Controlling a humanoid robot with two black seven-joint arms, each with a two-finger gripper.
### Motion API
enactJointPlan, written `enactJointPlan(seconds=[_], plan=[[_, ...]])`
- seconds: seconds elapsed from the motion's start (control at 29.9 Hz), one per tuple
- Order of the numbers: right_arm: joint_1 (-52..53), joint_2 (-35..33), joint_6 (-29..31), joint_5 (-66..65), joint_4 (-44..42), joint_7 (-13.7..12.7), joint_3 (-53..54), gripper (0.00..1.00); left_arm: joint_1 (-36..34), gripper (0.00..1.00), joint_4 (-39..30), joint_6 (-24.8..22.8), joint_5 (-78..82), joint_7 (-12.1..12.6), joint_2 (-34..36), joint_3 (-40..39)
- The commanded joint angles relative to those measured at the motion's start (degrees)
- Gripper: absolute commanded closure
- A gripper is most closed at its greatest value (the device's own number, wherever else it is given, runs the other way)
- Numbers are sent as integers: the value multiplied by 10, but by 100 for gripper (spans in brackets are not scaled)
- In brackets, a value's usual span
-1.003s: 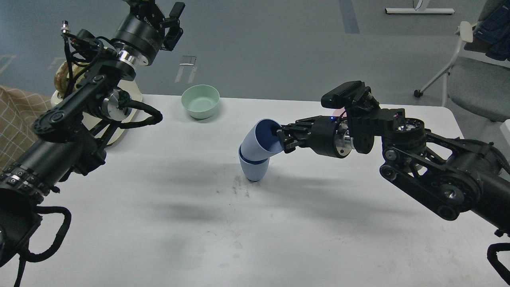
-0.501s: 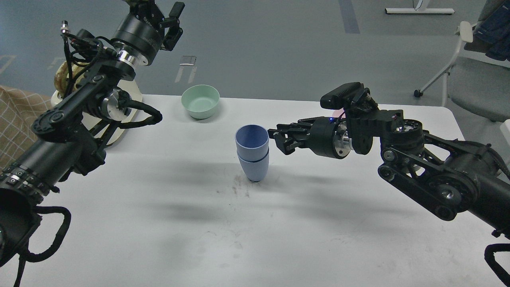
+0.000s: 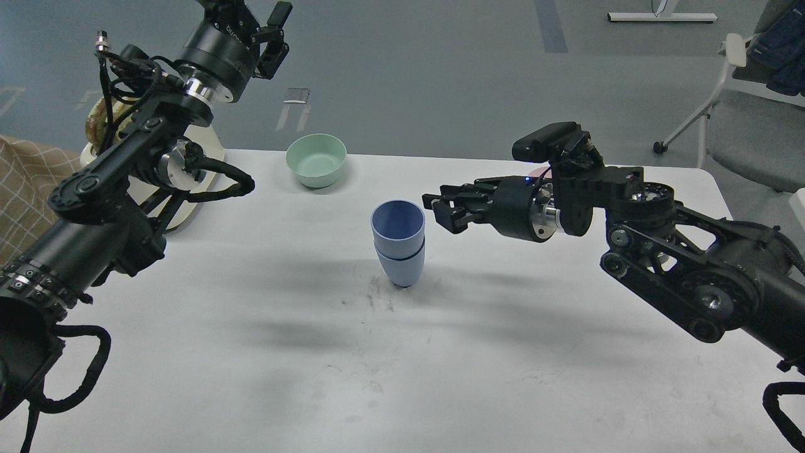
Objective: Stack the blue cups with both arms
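Two periwinkle-blue cups stand nested upright, one inside the other, in the middle of the white table. My right gripper is open and empty, just right of the upper cup's rim and apart from it. My left gripper is raised high at the upper left, over the floor beyond the table's far edge, fingers apart and empty.
A pale green bowl sits at the table's far edge. A pink bowl is mostly hidden behind my right arm. A cream object stands behind my left arm. A chair stands at the right.
The upper cup was tilted in my right gripper; it has dropped upright into the lower cup. My right gripper has let go, opened and risen slightly.
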Motion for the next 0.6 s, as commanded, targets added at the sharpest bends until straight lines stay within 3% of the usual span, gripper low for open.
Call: enactJointPlan(seconds=[0.0,0.03,0.2,0.37,0.57], plan=[[7,24,0,2,-19,0,129,0,2,2,1,0,-2,-3,1,0],[7,24,0,2,-19,0,129,0,2,2,1,0,-2,-3,1,0],[5,41,0,55,-35,0,348,0,6,2,1,0,-2,-3,-2,-12],[7,31,0,156,-86,1,431,0,11,2,1,-1,-3,-2,-3,-39],[-1,-27,0,319,-173,4,467,0,14,2,1,-44,-29,2,0,-74]])
